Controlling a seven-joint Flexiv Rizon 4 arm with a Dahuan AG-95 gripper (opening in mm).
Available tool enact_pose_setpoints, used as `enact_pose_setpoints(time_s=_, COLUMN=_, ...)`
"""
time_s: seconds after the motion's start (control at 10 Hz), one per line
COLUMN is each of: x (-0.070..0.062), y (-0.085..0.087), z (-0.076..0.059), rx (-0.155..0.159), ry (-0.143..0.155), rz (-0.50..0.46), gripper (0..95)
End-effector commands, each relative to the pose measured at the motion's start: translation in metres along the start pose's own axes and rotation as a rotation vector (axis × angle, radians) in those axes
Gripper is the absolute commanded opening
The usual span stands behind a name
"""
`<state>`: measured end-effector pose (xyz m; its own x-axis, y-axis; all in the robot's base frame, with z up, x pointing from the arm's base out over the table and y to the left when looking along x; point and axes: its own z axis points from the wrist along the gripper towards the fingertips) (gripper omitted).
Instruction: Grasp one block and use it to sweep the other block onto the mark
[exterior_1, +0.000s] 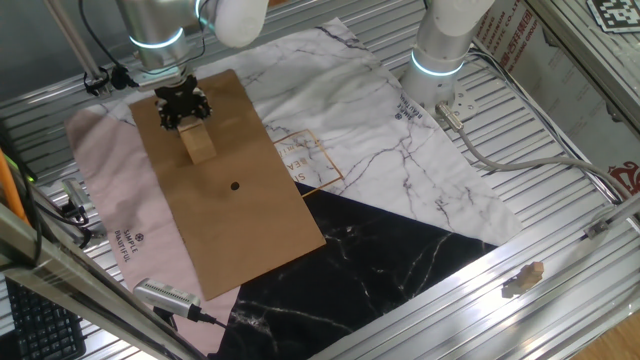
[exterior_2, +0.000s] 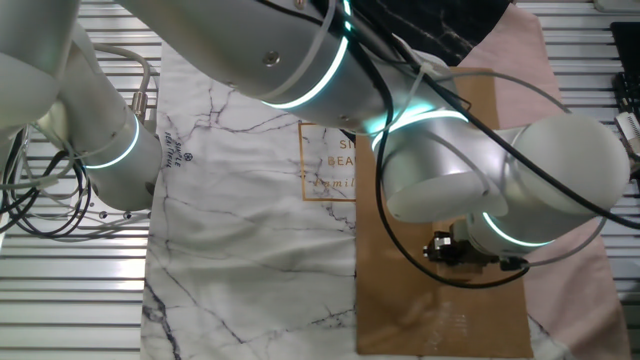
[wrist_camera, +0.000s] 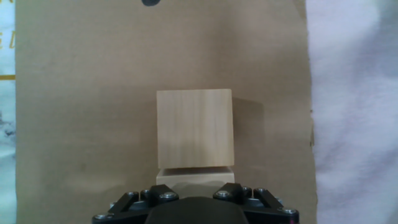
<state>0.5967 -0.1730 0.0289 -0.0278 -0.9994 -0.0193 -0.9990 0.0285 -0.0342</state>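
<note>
In the hand view a pale wooden block (wrist_camera: 194, 127) lies on the brown paper sheet (wrist_camera: 81, 124). A second wooden block (wrist_camera: 194, 176) sits right behind it, touching it, between the jaws of my gripper (wrist_camera: 194, 190). The gripper appears shut on this near block. The mark (wrist_camera: 151, 2), a small black dot, is at the top edge, beyond the far block. In one fixed view the gripper (exterior_1: 183, 112) stands over the two blocks (exterior_1: 199, 142), with the mark (exterior_1: 235, 185) farther down the sheet. In the other fixed view the arm hides the blocks and most of the gripper (exterior_2: 455, 248).
An orange square outline with letters (exterior_1: 312, 160) is printed on the white marble sheet (exterior_1: 400, 170) beside the brown paper. Pink cloth (exterior_1: 105, 200) lies on the other side, black marble sheet (exterior_1: 370, 270) in front. A second arm's base (exterior_1: 440, 60) stands at the back. A silver camera (exterior_1: 165, 293) lies near the front.
</note>
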Motion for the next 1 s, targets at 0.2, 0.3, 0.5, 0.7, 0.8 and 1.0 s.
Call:
enact_pose_setpoints(time_s=0.2, x=-0.0003, y=0.0006, z=-0.0005, rx=0.001, ry=0.005, rz=-0.008, gripper=0.0)
enact_pose_setpoints(time_s=0.3, x=-0.0003, y=0.0006, z=-0.0005, rx=0.002, ry=-0.001, rz=-0.003, gripper=0.0)
enact_pose_setpoints(time_s=0.5, x=-0.0003, y=0.0006, z=-0.0005, rx=0.004, ry=0.003, rz=-0.006, gripper=0.0)
enact_pose_setpoints(time_s=0.7, x=-0.0003, y=0.0006, z=-0.0005, rx=0.007, ry=0.009, rz=-0.007, gripper=0.0)
enact_pose_setpoints(time_s=0.8, x=-0.0003, y=0.0006, z=-0.0005, rx=0.009, ry=0.006, rz=-0.008, gripper=0.0)
enact_pose_setpoints(time_s=1.0, x=-0.0003, y=0.0006, z=-0.0005, rx=0.014, ry=0.004, rz=-0.017, gripper=0.0)
